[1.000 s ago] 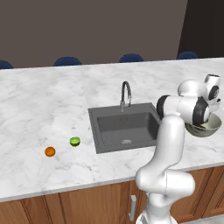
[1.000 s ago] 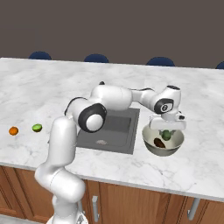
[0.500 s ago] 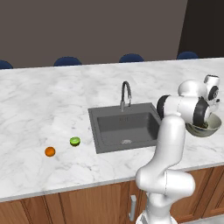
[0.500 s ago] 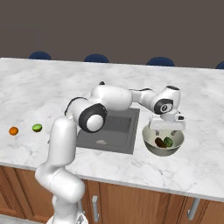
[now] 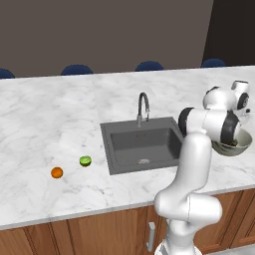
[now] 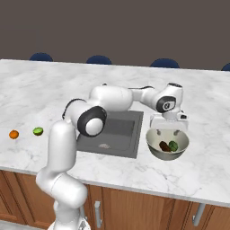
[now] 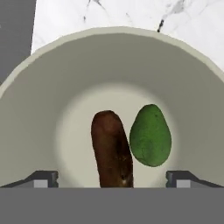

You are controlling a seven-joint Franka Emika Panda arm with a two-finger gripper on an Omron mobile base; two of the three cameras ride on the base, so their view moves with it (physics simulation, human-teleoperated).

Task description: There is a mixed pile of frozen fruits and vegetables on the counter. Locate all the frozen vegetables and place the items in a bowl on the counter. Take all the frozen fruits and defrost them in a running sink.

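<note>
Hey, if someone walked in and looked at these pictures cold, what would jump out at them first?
Probably the white arm reaching across the sink with its gripper open just above the bowl on the counter to the sink's right. Inside the bowl lie a dark brown piece and a dark green piece, side by side. Far off on the sink's other side sit a small orange ball and a lime-green piece.

Both base views overlook the sink (image 5: 143,144) from the same side; the hand view peers closely into the bowl (image 7: 52,87).
</note>
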